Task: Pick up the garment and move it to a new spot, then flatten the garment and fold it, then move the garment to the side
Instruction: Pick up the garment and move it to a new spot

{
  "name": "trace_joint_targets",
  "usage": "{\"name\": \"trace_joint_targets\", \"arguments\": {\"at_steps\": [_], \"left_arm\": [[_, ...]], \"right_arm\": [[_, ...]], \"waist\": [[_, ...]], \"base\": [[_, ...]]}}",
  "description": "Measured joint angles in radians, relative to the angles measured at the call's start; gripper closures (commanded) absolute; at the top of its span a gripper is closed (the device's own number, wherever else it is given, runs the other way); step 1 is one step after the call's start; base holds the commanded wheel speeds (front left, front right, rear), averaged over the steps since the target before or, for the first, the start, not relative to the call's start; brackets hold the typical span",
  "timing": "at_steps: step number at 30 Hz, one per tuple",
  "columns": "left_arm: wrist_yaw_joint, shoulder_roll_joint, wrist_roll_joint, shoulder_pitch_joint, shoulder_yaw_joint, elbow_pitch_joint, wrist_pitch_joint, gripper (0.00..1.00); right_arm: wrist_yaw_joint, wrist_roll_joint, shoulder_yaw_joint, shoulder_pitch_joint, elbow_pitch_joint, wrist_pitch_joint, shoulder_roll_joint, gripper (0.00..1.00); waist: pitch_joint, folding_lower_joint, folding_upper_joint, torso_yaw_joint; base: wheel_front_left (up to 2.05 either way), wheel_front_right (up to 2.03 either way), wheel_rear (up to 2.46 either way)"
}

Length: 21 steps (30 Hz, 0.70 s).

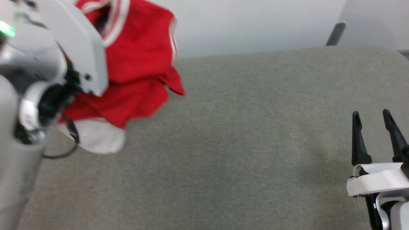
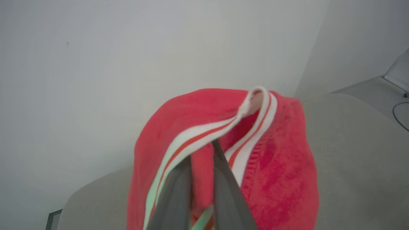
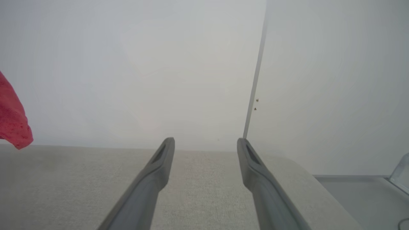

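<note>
Grey counter (image 1: pixel 243 143) bare across middle and right; garment (image 1: pixel 137 64) hangs bunched over its far-left part, red with white panel lowest and striped trim on top, long axis roughly vertical. Left pincer (image 2: pixel 202 159) clenched on the striped waistband. Right pincer (image 1: pixel 371 112) released, well apart at near right, so left arm is nearer.
</note>
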Motion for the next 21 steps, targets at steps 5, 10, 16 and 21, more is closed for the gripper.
{"name": "trace_joint_targets", "arguments": {"at_steps": [5, 10, 16, 21], "left_arm": [[0.053, -0.041, 0.013, 0.061, -0.061, -0.044, 0.046, 1.0], [0.085, -0.065, 0.017, 0.123, -0.108, -0.065, 0.08, 1.0], [0.105, -0.09, 0.0, 0.201, -0.146, -0.044, 0.096, 1.0], [0.103, -0.103, -0.02, 0.258, -0.162, 0.018, 0.082, 1.0]], "right_arm": [[0.0, 0.0, -0.007, -0.001, 0.024, -0.02, 0.018, 0.0], [0.0, 0.01, -0.008, -0.008, 0.048, -0.037, 0.03, 0.0], [0.0, 0.035, 0.0, -0.028, 0.084, -0.058, 0.034, 0.0], [0.0, 0.055, 0.023, -0.046, 0.109, -0.069, 0.035, 0.0]], "waist": [[0.034, 0.0, 0.0, -0.049], [0.076, 0.0, 0.0, -0.087], [0.122, 0.0, 0.0, -0.121], [0.155, 0.0, 0.0, -0.139]], "base": [[0.0, 0.0, 0.0], [0.0, 0.0, 0.0], [0.0, 0.0, 0.0], [0.0, 0.0, 0.0]]}}
